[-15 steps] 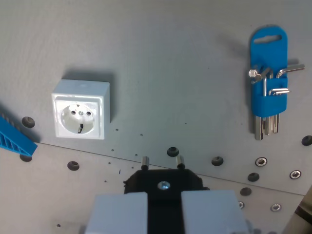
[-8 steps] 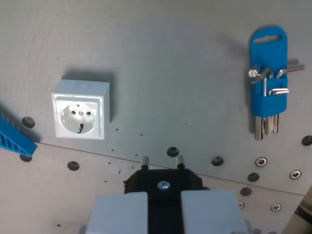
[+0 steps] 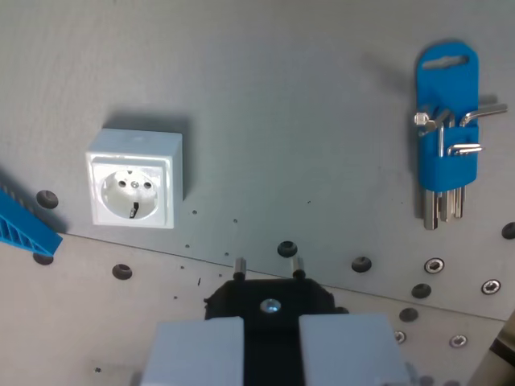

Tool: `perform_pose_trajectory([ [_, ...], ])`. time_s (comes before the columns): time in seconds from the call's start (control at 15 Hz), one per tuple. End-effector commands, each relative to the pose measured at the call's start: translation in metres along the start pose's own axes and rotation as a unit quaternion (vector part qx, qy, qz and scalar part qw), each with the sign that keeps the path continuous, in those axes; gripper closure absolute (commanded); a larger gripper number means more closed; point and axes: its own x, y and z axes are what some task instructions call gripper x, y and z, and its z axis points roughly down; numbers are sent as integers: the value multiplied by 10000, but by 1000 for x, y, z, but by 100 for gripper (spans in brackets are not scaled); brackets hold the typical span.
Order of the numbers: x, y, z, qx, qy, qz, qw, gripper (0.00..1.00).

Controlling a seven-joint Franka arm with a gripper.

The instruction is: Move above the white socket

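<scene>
The white socket (image 3: 133,180) lies at the wrist view's left, face up on the grey tabletop (image 3: 282,104). It is a square plastic box with a raised rim, a round recess in the middle, two small pin holes side by side and a dark mark at the recess's lower edge. Its top side wall shows as a pale band, and a soft shadow falls along its right side. The tabletop is matt grey and smooth in the upper part; a seam runs across the lower part, below which the plate carries dark round holes and several bright screws. The fingers (image 3: 271,354) enter from the bottom edge as two pale grey flat blocks, set narrow and clamped on a black plug (image 3: 269,301). The plug is a dark, angular moulded body with a bright screw in its centre and two short metal pins at its upper edge. It sits well apart from the socket, below and to its right. At the wrist view's right lies a blue plastic holder (image 3: 447,112) with a slotted top, carrying a set of bent metal hex keys (image 3: 444,201). A ribbed blue part (image 3: 24,229) shows at the left edge, just beside the socket
</scene>
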Motion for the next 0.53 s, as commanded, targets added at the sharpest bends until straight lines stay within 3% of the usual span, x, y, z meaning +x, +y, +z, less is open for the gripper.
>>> perform_pose_trajectory([
  [0.07, -3, -4, 7, -45, 180, 60, 9998, 100],
  [0.53, -9, -14, 26, -94, 371, 146, 9992, 100],
])
